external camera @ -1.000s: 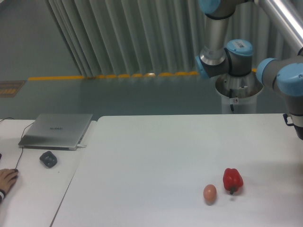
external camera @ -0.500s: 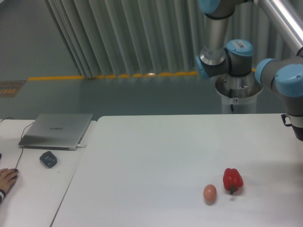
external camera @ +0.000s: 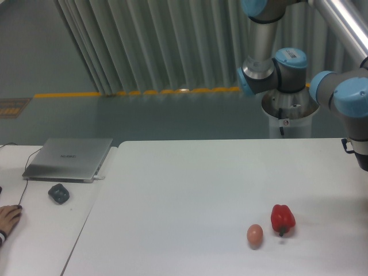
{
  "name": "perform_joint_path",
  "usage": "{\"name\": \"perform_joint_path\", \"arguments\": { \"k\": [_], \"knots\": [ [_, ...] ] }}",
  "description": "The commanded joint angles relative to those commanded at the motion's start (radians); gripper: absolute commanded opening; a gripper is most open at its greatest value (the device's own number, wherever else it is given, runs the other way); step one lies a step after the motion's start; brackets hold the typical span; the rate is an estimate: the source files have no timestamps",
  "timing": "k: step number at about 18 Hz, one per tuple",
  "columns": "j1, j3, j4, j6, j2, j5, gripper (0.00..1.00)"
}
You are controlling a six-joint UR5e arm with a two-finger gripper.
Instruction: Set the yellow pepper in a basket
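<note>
On table (external camera: 190, 190): red pepper (external camera: 282, 219) beside egg (external camera: 255, 234); hand out of frame, state unknown.

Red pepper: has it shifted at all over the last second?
No. The red pepper sits just right of the egg, same spacing as before.

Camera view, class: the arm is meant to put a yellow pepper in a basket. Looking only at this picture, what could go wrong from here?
1. No yellow pepper or basket shows here, so the arm could wrongly take the red pepper.
2. The egg lies close beside the red pepper; a reach there might nudge it and it could roll.
3. The gripper is out of view at the right edge, so its state cannot be checked.
</note>
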Motion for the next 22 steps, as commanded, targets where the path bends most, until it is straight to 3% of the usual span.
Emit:
{"name": "perform_joint_path", "arguments": {
  "k": [16, 22],
  "knots": [
    [-0.028, -0.003, -0.005, -0.095, 0.000, -0.003, 1.00],
    [-0.048, -0.008, -0.051, -0.221, 0.008, -0.064, 1.00]
  ]
}}
